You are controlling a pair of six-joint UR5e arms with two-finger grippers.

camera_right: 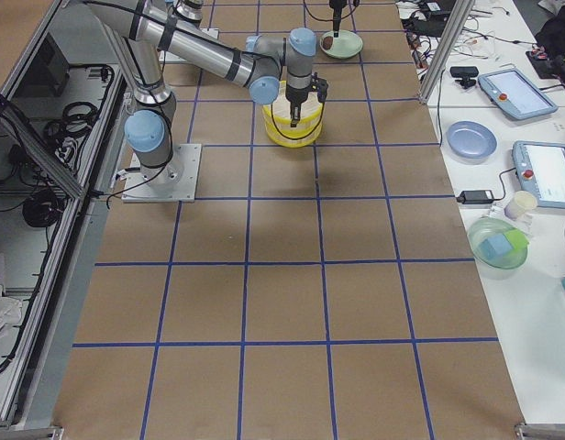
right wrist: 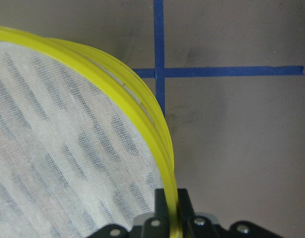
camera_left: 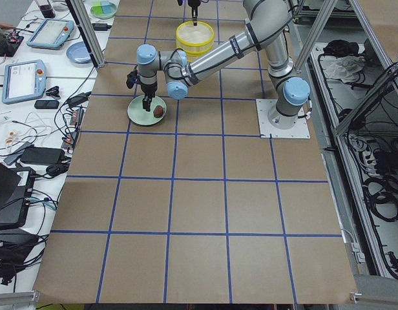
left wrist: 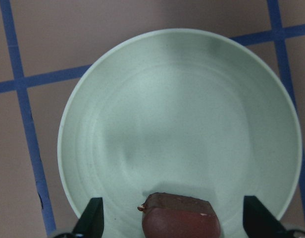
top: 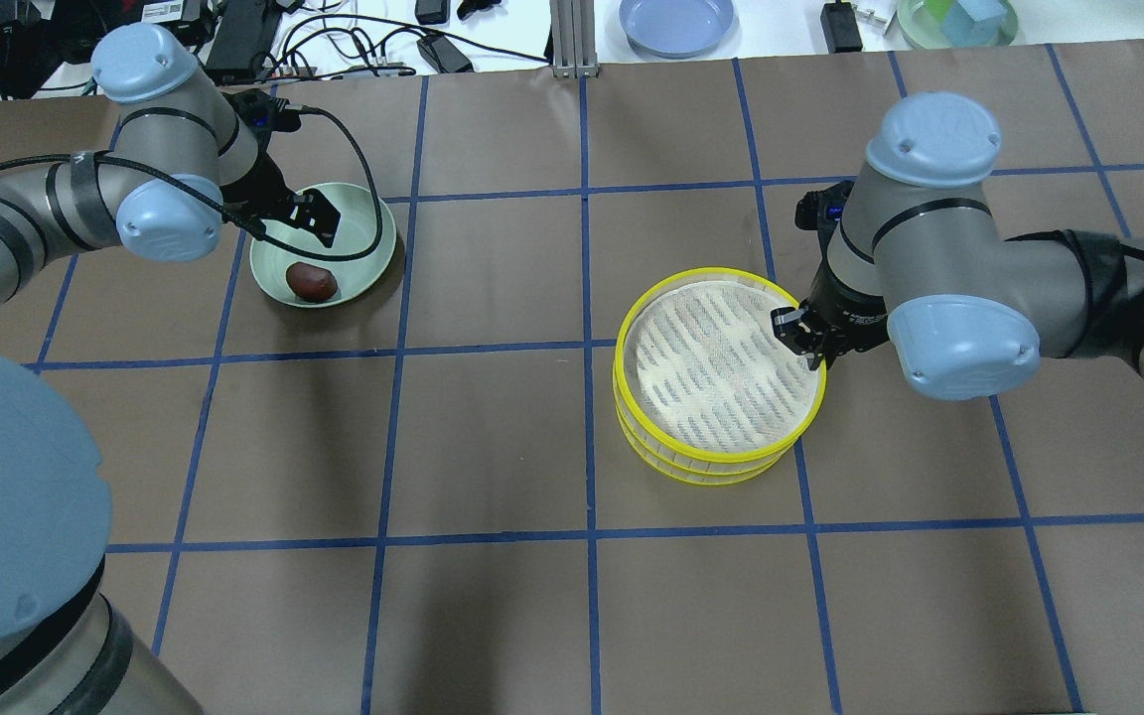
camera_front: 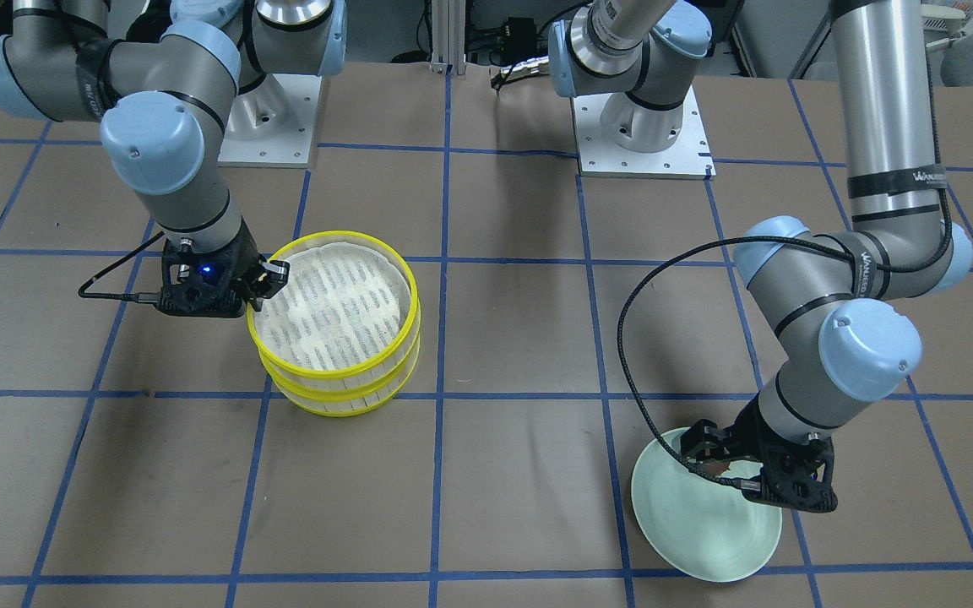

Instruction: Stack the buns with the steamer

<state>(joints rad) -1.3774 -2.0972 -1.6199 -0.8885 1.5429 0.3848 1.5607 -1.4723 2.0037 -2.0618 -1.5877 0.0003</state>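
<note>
- Right gripper [top: 796,333]: clamped narrow on the yellow rim of the top tier [top: 721,367], one finger inside the wall and one outside. This is right of centre in the overhead view. An edge pinch is likely the only hold a thin-walled ring offers.
- The top tier sits slightly askew over the lower tier [camera_front: 343,399]. I cannot tell whether it is resting or just lifted.
- Left gripper [top: 318,220]: spread wide over the plate [left wrist: 182,124], upper left in the overhead view. In the wrist view its fingers [left wrist: 93,218] stand either side of the brown bun [top: 313,282], apart from it. This looks like a line-up for a grab.
- The brown bun lies on the plate, toward its edge.
- Cream bun: not visible. It may be under the top tier, whose cloth-like base hides what is below.
- Judgement: the bun probably goes in the top tier, and the right grip may be steadying the stack.
</note>
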